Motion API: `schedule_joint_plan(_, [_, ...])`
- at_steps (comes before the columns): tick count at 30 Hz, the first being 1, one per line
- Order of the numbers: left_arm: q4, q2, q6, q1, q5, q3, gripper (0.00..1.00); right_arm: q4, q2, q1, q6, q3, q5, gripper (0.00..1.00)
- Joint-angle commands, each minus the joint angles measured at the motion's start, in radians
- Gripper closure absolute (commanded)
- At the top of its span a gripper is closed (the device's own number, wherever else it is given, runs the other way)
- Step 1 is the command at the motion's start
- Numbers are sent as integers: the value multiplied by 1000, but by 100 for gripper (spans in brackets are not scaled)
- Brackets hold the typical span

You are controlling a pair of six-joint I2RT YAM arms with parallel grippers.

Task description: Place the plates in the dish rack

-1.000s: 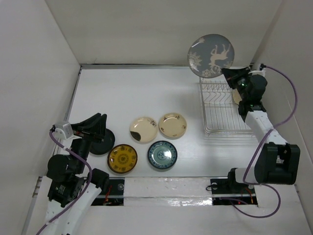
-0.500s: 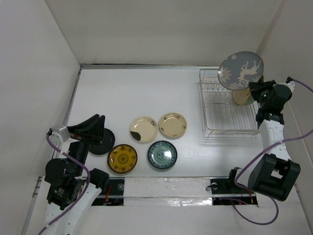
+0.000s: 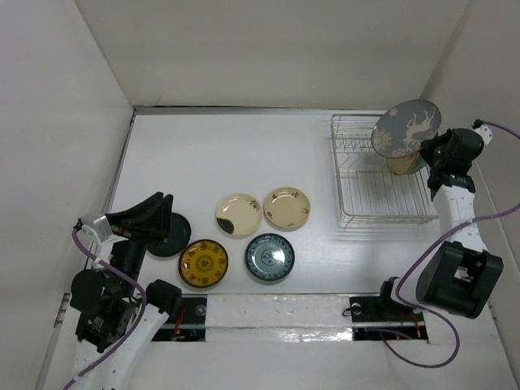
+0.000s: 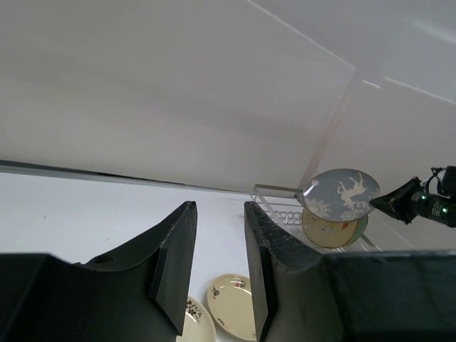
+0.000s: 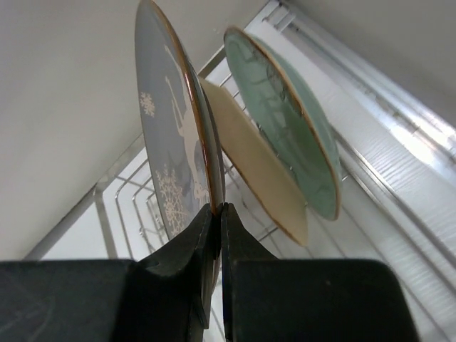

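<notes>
My right gripper is shut on the rim of the grey plate with white deer, holding it upright over the far right end of the dish rack. In the right wrist view the jaws pinch the deer plate just beside a cream plate and a pale green plate standing in the rack. My left gripper is open and empty above a black plate. Two cream plates, a yellow plate and a blue-green plate lie flat on the table.
White walls close in the table on the left, back and right; the right wall is close behind the rack. In the left wrist view the open fingers frame parts of two cream plates, with the rack and the deer plate far off.
My right gripper has carried the deer plate right and down, from high above the rack's left side to beside the cream plate. My left arm has drifted slightly toward the near edge.
</notes>
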Motion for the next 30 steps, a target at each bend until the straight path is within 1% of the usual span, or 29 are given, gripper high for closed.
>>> schedule_joint_plan(1, [46,-22,-1,-16,0,7,70,119,-34,40,-117,170,149,100])
schedule_joint_plan(4, [46,-31,-1,-25,-3,7,69,108,-32,50,-189,219,192,100])
schedule_joint_plan(8, [46,-38,-1,-25,-2,9,69,99,-38,50,-279,256,203,100])
schedule_joint_plan(9, [45,-43,-1,-25,-3,7,69,94,-34,63,-337,263,221,100])
schedule_joint_plan(12, [45,-54,-1,-25,-6,9,69,85,-23,102,-430,287,235,100])
schedule_joint_plan(13, [45,-55,-1,-25,-8,7,69,74,-11,127,-503,293,267,100])
schedule_joint_plan(17, [48,-61,-4,-25,-8,9,69,53,5,165,-672,320,319,100])
schedule_joint_plan(20, [48,-63,-4,-25,-6,7,69,45,3,165,-692,340,324,100])
schedule_joint_plan(21, [49,-65,-6,-25,-3,7,69,36,9,187,-703,369,330,100])
schedule_joint_plan(24, [48,-68,-6,-25,-2,7,69,10,41,242,-792,418,393,100])
schedule_joint_plan(26, [48,-69,-7,-25,-3,6,69,20,52,270,-879,428,454,100])
schedule_joint_plan(30, [48,-72,-7,-25,-6,7,69,31,66,291,-933,443,506,100])
